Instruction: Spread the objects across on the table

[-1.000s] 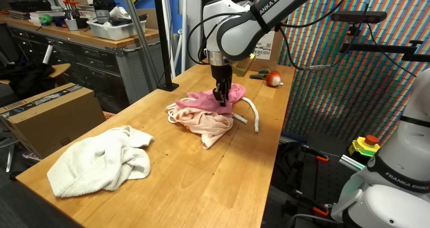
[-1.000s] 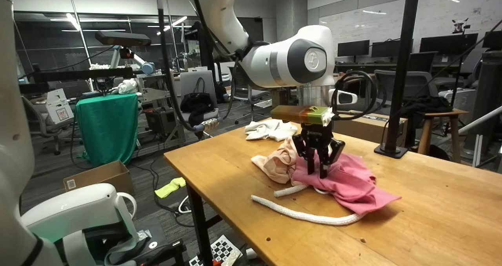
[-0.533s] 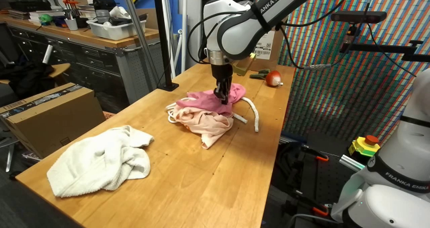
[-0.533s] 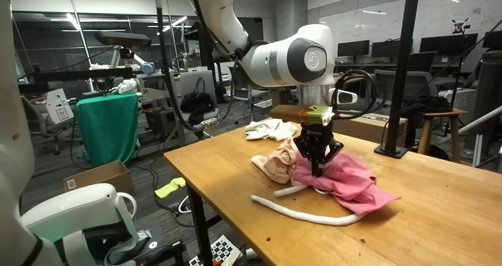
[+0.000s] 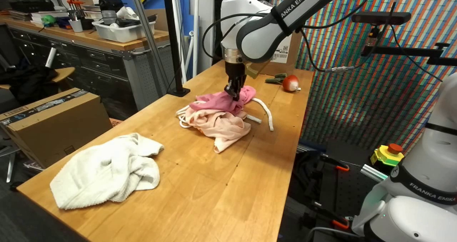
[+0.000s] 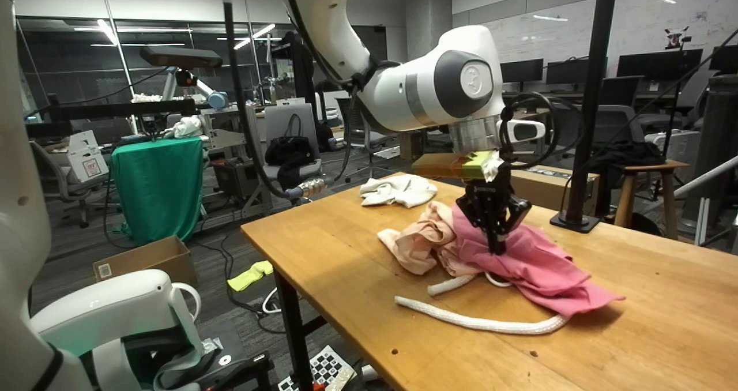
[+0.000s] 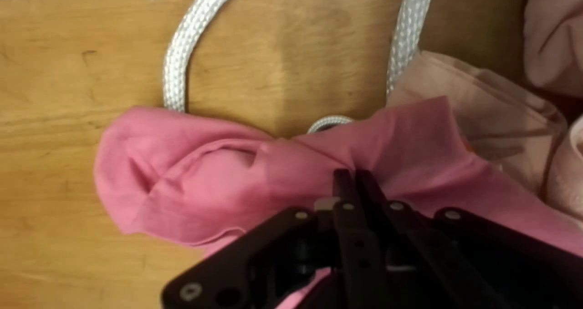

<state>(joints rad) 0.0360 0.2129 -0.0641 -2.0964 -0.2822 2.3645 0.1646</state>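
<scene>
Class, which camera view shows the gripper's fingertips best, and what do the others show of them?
The wrist view: both fingertips show close up, side by side, with the pink cloth pinched between them. In both exterior views they show only small and dark, hard to tell apart.

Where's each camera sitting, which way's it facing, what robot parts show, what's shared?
Exterior view: nearer the pink cloth, facing roughly along the table toward the off-white cloth; arm, gripper, base at left edge.
Exterior view: at the off-white cloth's end, looking down the table's length toward the red ball; arm, gripper, base at right edge.
Wrist view: mounted above the gripper, which shows at bottom; faces down at the pink cloth and white curved strip.
Both exterior views share those cloths and the gripper, from roughly opposite ends.
</scene>
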